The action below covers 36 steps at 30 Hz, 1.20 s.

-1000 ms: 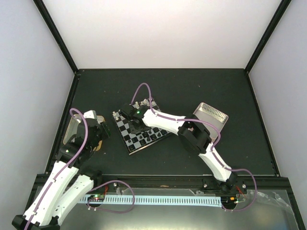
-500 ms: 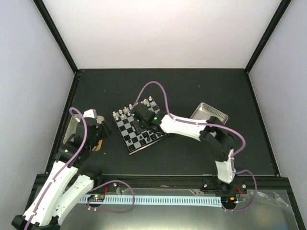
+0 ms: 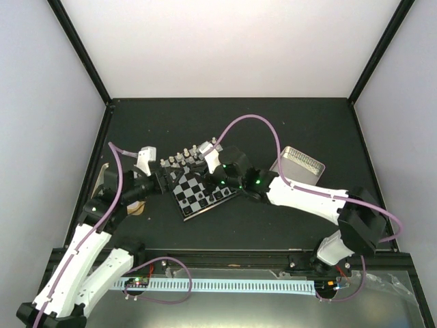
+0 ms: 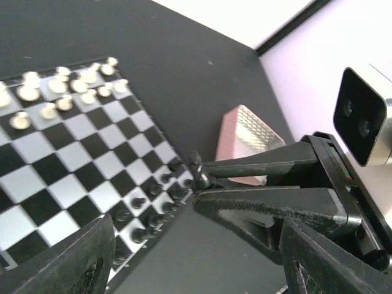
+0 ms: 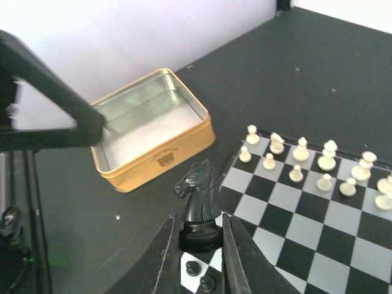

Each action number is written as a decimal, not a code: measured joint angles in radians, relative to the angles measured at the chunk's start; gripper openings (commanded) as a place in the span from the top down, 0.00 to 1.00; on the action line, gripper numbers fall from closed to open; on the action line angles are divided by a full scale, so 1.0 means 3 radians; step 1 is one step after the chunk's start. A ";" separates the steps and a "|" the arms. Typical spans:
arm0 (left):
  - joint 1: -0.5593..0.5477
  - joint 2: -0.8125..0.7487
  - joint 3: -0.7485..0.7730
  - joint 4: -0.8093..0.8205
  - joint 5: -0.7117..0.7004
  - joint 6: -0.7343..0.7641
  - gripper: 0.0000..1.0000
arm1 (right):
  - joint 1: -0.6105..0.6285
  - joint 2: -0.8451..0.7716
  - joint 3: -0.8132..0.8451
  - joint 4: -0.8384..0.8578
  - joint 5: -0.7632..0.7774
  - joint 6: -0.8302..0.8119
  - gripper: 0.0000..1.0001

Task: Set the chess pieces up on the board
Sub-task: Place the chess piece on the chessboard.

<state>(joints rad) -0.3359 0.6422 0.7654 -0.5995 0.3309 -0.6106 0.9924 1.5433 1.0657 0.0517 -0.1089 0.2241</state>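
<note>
The board (image 3: 186, 190) lies left of centre on the dark table. White chess pieces (image 3: 183, 158) stand along its far edge and black pieces (image 3: 220, 196) along its near edge. My right gripper (image 5: 200, 237) is shut on a black knight (image 5: 199, 199) and holds it upright just above the board's black end, over two small black pieces (image 5: 199, 274). In the top view the right gripper (image 3: 208, 179) hovers over the board. My left gripper (image 3: 161, 181) is open and empty at the board's left edge. In its own view the left gripper (image 4: 196, 229) looks across the board (image 4: 79, 128) at the knight (image 4: 197, 171).
A tan-rimmed tin (image 5: 153, 122) sits open left of the board, partly under my left arm (image 3: 109, 188). A pink-rimmed metal tray (image 3: 300, 164) stands right of the board and shows in the left wrist view (image 4: 248, 135). Black frame rails bound the table.
My left gripper has moved right from the tan tin to the board's left edge. My right arm's elbow has swung out right, and its gripper has shifted slightly across the board with the knight.
</note>
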 measured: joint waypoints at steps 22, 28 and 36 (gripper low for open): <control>0.0053 0.0429 -0.0055 0.0576 0.0738 -0.0341 0.93 | 0.0079 -0.0206 -0.0038 -0.0001 -0.0371 -0.0332 0.91; 0.0069 0.0540 -0.0055 0.0584 0.0846 -0.0305 0.99 | 0.0075 -0.0188 -0.0028 -0.0079 -0.0329 -0.0367 0.70; 0.0069 0.0577 -0.0057 0.0365 0.0641 -0.0019 0.99 | 0.0078 -0.0181 -0.0029 -0.0195 -0.0135 -0.0134 0.50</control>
<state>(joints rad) -0.3153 0.8154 0.7483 -0.4900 0.5232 -0.6163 1.0157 1.4891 1.0569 -0.0067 -0.1493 0.1841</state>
